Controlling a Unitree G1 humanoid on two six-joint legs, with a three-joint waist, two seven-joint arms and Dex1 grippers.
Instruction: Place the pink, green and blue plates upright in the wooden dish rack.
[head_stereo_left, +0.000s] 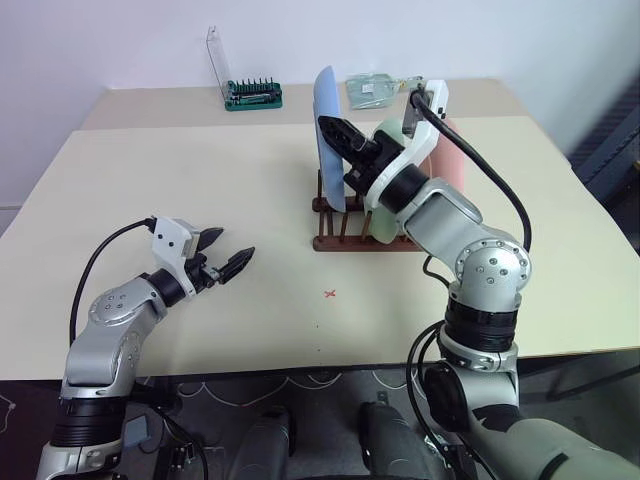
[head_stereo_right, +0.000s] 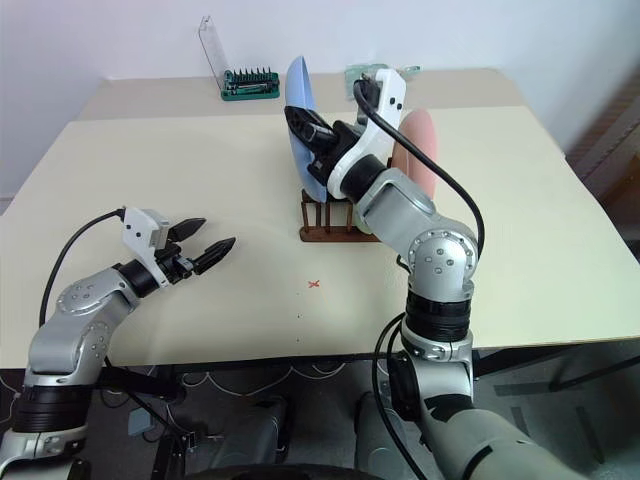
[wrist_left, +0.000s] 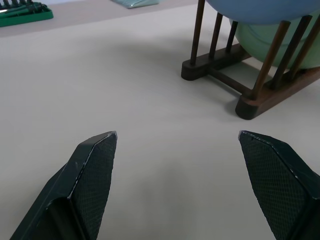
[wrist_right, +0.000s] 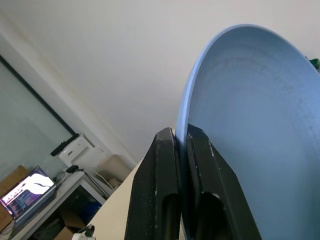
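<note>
The blue plate (head_stereo_left: 326, 130) stands upright at the left end of the wooden dish rack (head_stereo_left: 340, 238), its lower edge down between the pegs. My right gripper (wrist_right: 181, 137) is shut on its rim from the right side. Just right of it, the green plate (head_stereo_left: 388, 132) stands in the rack, partly hidden by my right arm. The pink plate (head_stereo_left: 456, 160) stands upright at the rack's right end. My left gripper (head_stereo_left: 226, 254) hovers open and empty low over the table, left of the rack. In the left wrist view the rack (wrist_left: 240, 82) lies ahead of the open fingers (wrist_left: 95, 170).
A green bit case with a raised clear lid (head_stereo_left: 252, 95) and a clear bag (head_stereo_left: 372, 90) lie on the far table. A small red cross (head_stereo_left: 330, 294) marks the tabletop in front of the rack. The table's front edge (head_stereo_left: 300, 368) is close to me.
</note>
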